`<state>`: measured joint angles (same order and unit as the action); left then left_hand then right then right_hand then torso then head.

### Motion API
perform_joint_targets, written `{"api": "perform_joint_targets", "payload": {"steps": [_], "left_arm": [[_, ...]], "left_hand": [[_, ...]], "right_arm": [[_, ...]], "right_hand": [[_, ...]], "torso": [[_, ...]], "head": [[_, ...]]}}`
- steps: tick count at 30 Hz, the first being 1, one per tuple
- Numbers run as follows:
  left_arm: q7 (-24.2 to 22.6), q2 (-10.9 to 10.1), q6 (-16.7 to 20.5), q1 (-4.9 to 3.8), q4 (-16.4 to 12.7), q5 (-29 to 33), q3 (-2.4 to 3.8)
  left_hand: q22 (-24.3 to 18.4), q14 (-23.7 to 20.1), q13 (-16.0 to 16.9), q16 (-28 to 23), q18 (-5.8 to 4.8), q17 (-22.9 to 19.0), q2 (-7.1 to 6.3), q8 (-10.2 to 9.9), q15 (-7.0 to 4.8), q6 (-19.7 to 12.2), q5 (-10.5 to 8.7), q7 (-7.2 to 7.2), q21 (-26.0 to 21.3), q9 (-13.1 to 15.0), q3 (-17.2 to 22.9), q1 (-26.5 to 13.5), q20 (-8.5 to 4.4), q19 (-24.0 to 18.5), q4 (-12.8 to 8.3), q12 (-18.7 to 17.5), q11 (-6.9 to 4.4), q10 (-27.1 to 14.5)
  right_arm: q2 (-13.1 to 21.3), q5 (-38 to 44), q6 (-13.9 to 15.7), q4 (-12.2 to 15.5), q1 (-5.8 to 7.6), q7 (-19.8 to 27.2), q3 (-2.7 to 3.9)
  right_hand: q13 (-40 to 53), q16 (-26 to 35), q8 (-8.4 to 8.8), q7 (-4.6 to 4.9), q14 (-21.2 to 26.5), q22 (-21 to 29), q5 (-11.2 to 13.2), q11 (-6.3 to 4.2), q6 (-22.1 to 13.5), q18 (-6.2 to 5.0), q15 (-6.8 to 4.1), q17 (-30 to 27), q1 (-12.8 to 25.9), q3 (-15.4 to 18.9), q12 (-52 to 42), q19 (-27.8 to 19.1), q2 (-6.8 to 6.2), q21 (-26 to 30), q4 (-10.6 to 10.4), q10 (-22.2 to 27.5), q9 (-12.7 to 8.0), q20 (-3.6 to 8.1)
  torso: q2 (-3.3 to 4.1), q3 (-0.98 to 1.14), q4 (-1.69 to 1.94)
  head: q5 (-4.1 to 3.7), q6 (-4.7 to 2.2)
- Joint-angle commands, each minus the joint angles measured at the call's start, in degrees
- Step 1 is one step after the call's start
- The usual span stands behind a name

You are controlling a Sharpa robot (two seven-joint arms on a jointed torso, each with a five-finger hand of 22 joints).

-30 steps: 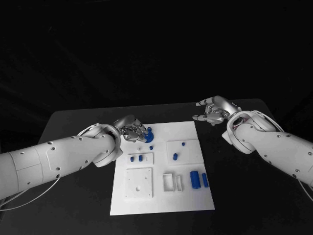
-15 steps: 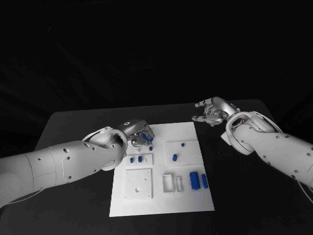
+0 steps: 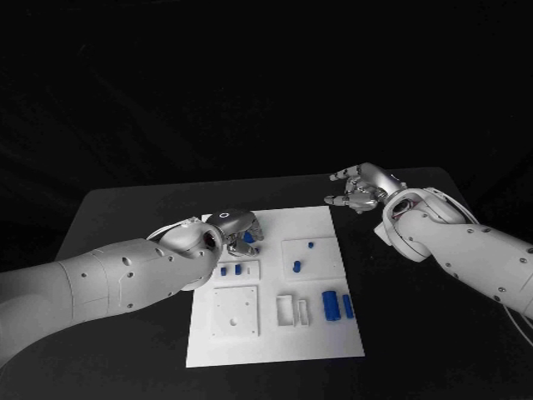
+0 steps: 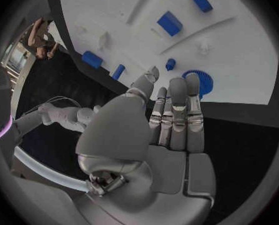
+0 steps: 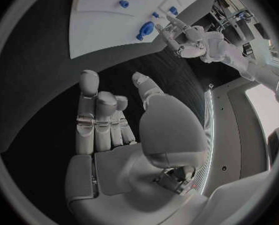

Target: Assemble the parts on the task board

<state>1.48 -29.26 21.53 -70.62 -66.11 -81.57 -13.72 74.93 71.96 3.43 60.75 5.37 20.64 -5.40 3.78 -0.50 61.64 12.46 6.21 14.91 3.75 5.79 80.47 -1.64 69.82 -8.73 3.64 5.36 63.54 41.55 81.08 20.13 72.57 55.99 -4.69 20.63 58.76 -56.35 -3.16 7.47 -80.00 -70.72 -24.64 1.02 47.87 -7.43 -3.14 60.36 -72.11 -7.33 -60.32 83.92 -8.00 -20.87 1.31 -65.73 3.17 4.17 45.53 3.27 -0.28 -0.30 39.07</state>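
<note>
Black table (image 3: 122,208) under me, white task board (image 3: 279,333) at its middle. My left hand (image 3: 234,228) low over board's far left corner, fingers bent and partly open, gripping nothing, fingertips (image 4: 192,80) just above blue gear (image 4: 201,82). My right hand (image 3: 365,188) off board, above bare table beyond far right corner, fingers loose, empty. Small blue parts (image 3: 331,305) scattered across board.

Blue parts (image 3: 331,305) on white task board (image 3: 321,342)
</note>
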Motion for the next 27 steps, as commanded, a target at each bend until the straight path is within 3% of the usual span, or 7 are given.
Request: {"api": "perform_joint_targets", "payload": {"steps": [1, 14, 17, 19, 27], "left_arm": [[0.7, 0.6, -2.9, 0.29, 0.6, -3.4, 0.02], [0.6, 2.0, -3.6, 1.04, 2.7, -5.2, 0.02], [0.4, 2.2, -3.0, 1.24, 3.1, -5.3, 0.02], [0.1, 2.3, -2.5, 1.4, 3.3, -5.4, 0.03], [-0.2, 2.6, -2.1, 1.68, 3.9, -5.3, 0.03]], "left_hand": [[1.0, 0.2, 0.0, 0.5, 0.53, -0.5, -0.43, -0.2, 0.27, -0.5, -0.26, -0.05, -0.8, -0.1, -0.8, 1.5, 0.43, 0.4, 2.0, -0.3, 0.06, -0.5], [1.2, 0.2, -0.1, 0.8, 0.45, -0.6, -0.06, -0.2, -0.04, 0.0, 0.47, 0.32, 0.0, -0.1, 2.7, 0.8, 0.07, 0.1, 1.2, -0.3, -0.38, 2.2], [1.3, 0.2, -0.1, 0.8, 0.52, -0.6, 0.65, -0.2, -0.08, 0.1, 0.44, 0.32, 0.5, -0.1, 4.1, 0.7, 0.01, -0.1, 1.1, -0.3, -0.41, 2.3], [1.4, 0.3, -0.1, 0.9, 0.76, -0.6, 1.63, -0.2, -0.03, -0.4, -1.57, 0.33, 1.2, -0.1, 6.3, 1.2, -0.01, -0.3, 1.0, -0.3, -0.31, 2.0], [1.3, 0.5, -0.1, 1.0, 1.09, -0.6, 0.67, -0.2, 0.01, -0.2, -1.99, 0.48, 3.9, -0.1, 11.0, 0.1, 0.09, -1.3, 1.9, -0.3, -0.31, 2.2]], "right_arm": [[-0.1, 0.0, -0.1, 0.2, -0.03, 0.6, 0.03], [-0.2, 0.0, -0.1, 0.3, -0.03, 0.5, 0.03], [-0.2, 0.0, -0.2, 0.4, -0.03, 0.5, 0.03], [-0.2, 0.0, -0.2, 0.4, -0.03, 0.5, 0.03], [-0.1, 0.0, -0.3, 0.5, -0.03, 0.5, 0.03]], "right_hand": [[0.0, 0.2, -0.04, 0.01, -0.2, 0.1, -0.3, 0.26, 0.2, -0.79, 0.37, -0.1, 0.3, -0.2, 0.0, 2.3, -0.26, 0.1, 0.0, -0.1, 0.0, -0.39], [0.0, 0.1, -0.07, -0.02, -0.2, 0.0, -0.4, 0.24, 0.5, -0.77, 0.35, 0.0, 0.4, -0.2, 0.0, 2.4, -0.2, -0.1, 0.0, -0.1, 0.1, -0.38], [0.0, 0.1, -0.07, -0.02, -0.2, 0.0, -0.4, 0.24, 0.5, -0.77, 0.35, 0.0, 0.4, -0.2, 0.0, 2.4, -0.2, -0.1, 0.0, -0.1, 0.1, -0.38], [0.0, 0.1, -0.05, -0.02, -0.3, 0.0, -0.5, 0.24, 0.5, -0.77, 0.35, 0.0, 0.4, -0.2, 0.0, 2.4, -0.18, -0.1, 0.0, -0.2, 0.1, -0.37], [0.1, 0.1, -0.06, -0.03, -0.3, 0.0, -0.6, 0.23, 0.7, -0.78, 0.34, 0.0, 0.5, -0.2, -0.1, 2.4, -0.2, -0.1, 0.1, -0.2, 0.1, -0.37]], "torso": [[-0.02, 0.0, 0.01], [-0.08, -0.02, 0.09], [-0.08, -0.02, 0.08], [-0.08, -0.04, 0.07], [-0.06, 0.0, 0.09]], "head": [[-0.04, 0.03], [-0.25, 0.19], [-0.27, 0.17], [-0.28, 0.16], [-0.43, 0.25]]}}
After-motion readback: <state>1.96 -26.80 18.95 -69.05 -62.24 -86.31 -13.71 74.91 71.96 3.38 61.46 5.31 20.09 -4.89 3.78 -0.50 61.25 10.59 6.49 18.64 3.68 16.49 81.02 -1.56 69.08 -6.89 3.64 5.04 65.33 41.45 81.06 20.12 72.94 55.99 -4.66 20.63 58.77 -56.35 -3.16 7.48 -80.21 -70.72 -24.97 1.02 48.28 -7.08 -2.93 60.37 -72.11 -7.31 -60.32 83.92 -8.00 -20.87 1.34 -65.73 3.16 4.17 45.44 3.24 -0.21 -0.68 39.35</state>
